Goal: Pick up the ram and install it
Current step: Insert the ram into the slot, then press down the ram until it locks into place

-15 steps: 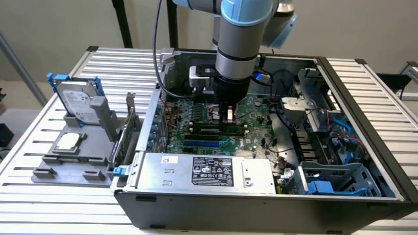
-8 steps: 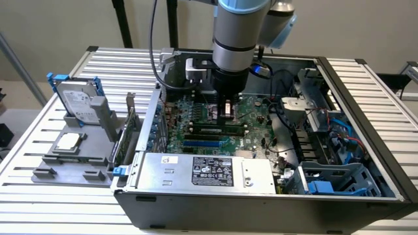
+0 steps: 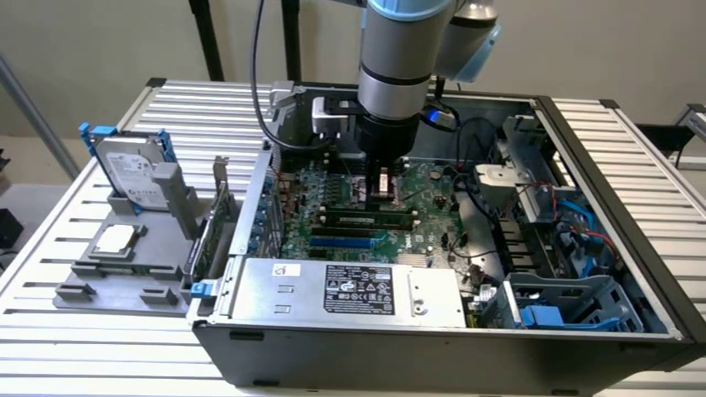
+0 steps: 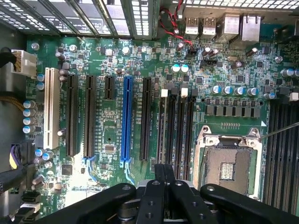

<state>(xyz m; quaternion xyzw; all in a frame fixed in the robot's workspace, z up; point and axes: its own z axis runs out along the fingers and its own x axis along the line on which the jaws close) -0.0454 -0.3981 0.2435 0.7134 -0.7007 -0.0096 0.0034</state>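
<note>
The ram (image 3: 364,219), a long thin green stick with black chips, stands on edge in the bank of memory slots (image 4: 177,126) on the large green motherboard (image 3: 331,186) inside the open computer case. My gripper (image 3: 382,188) hangs straight down from the arm, just above and behind the stick. In the wrist view its black fingertips (image 4: 158,173) are pressed together, in line with the slot that has a white clip (image 4: 163,92). I cannot tell whether the fingertips touch the stick.
The empty CPU socket (image 4: 227,163) lies beside the slots, and cables (image 3: 469,194) cross the board. A power supply (image 3: 347,289) fills the case front, blue drive cages (image 3: 563,302) its right. Left of the case, a grey fixture (image 3: 121,269) holds a hard drive (image 3: 131,174) and a bracketed card (image 3: 215,223).
</note>
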